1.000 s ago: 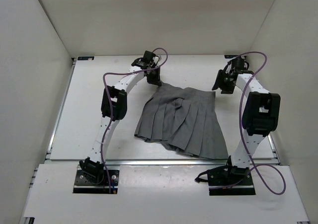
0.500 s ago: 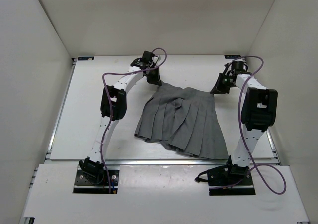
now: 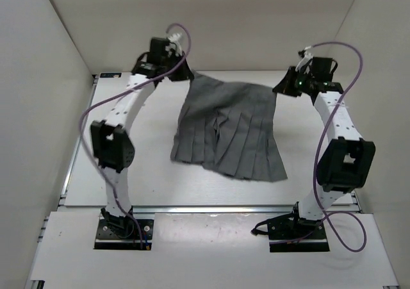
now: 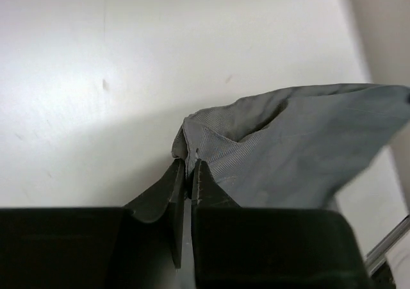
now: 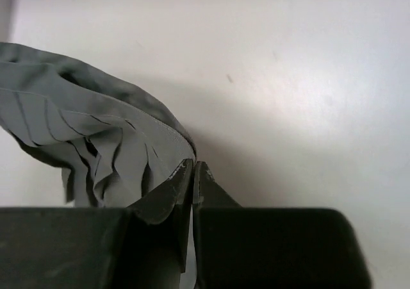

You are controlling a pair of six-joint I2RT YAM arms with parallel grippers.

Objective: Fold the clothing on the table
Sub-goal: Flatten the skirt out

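Your left gripper [image 4: 188, 167] and right gripper [image 5: 193, 167] each pinch shut on a waistband corner of the clothing [image 3: 227, 132], raised near the far edge of the bench [image 3: 160, 189], its hem resting mid-bench. This looks like a shake-out before the first fold: lift both corners evenly to spread the clothing.

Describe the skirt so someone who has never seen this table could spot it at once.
On the white table, look toward the far edge. The skirt hangs there, its top corners pinched by the left gripper and the right gripper, with its hem resting on the table. It is the only grey, pleated cloth in view.
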